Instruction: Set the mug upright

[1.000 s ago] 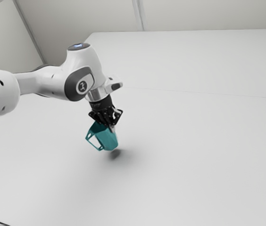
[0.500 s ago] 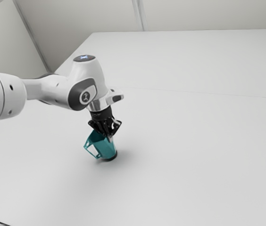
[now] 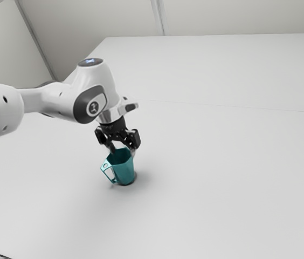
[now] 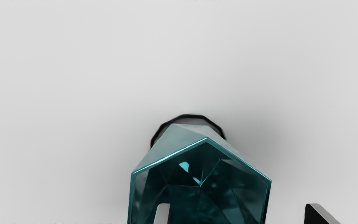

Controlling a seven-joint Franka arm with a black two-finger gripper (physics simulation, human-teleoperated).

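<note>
One teal mug [image 3: 123,168] stands on its base on the counter [image 3: 222,178], mouth up, its handle [image 3: 108,171] pointing toward the exterior view's left. That is how the task wants it, so I judge the setting-upright to be met; who or what put it so, a single moment cannot tell. The gripper [image 3: 123,152] is just above the mug's mouth with its fingers spread wide, and it has hold of nothing. If anything remains, it is probably only for the gripper to draw clear without catching the wall and tipping the mug.

The exterior view gives the handle and the mug's upright stance. The wrist view looks down into the hollow and sets the two fingers apart: one fingertip [image 4: 162,214] is over or within the mouth, the other [image 4: 317,214] outside, away from the wall. How deep the first reaches, I cannot tell. Past the rim [image 4: 207,138], the dark foot [image 4: 191,116] shows.
</note>
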